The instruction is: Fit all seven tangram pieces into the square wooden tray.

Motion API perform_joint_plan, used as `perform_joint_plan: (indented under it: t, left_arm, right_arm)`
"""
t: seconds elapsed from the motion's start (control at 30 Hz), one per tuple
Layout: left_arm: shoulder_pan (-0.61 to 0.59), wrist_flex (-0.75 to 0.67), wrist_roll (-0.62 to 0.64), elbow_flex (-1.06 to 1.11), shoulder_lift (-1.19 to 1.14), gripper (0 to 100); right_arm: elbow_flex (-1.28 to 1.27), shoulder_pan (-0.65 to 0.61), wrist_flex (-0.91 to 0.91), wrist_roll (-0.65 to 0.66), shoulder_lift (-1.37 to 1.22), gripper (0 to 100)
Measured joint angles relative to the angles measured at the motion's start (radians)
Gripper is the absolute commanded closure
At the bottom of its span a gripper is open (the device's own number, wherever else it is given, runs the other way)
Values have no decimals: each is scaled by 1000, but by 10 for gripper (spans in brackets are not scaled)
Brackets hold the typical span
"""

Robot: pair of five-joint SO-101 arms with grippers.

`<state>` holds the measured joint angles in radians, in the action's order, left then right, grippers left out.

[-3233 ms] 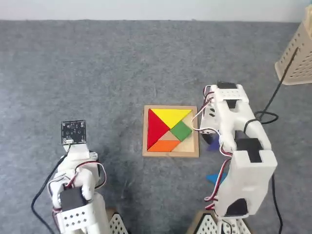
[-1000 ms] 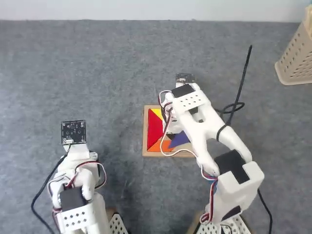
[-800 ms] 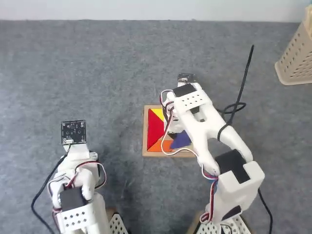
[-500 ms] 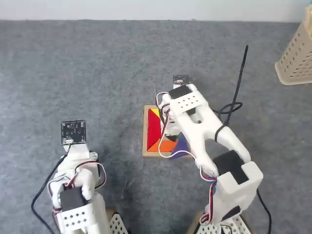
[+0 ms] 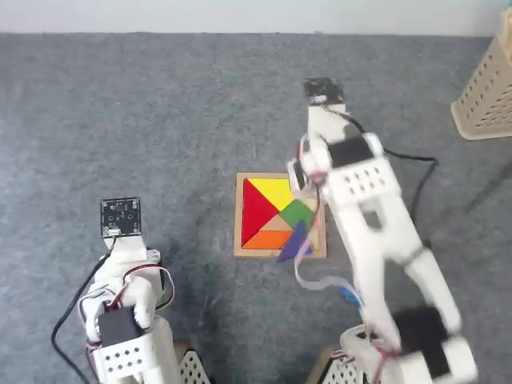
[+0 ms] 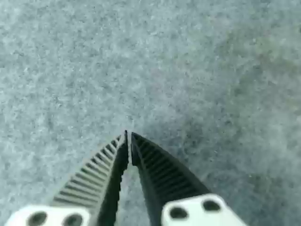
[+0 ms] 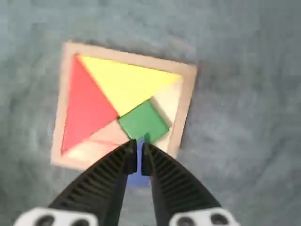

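purple piece [image 5: 294, 240] lies askew over the wooden tray's [image 5: 238, 216] near edge; my right gripper [image 7: 139, 143] is pinched narrow above it, my left gripper [image 6: 128, 135] closed on nothing.

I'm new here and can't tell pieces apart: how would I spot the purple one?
Find the square wooden tray on the grey carpet. The purple piece lies at its edge beside the green square. Unlike the fitted pieces, it sits askew, crossing the rim.
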<state>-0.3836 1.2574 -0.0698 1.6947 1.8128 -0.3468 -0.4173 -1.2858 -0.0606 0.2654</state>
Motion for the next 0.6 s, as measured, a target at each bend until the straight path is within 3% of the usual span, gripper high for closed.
perform_joint_plan:
  t: [0.13,0.27,0.6]
  left_arm:
    - [0,0,0,0,0,987]
    - [0,0,0,0,0,987]
    - [0,0,0,0,0,987]
  right_arm:
    - [-261,-126,129,144,72,993]
    - [-381,-201,167,192,72,993]
    - [-405,-201,192,198,29,993]
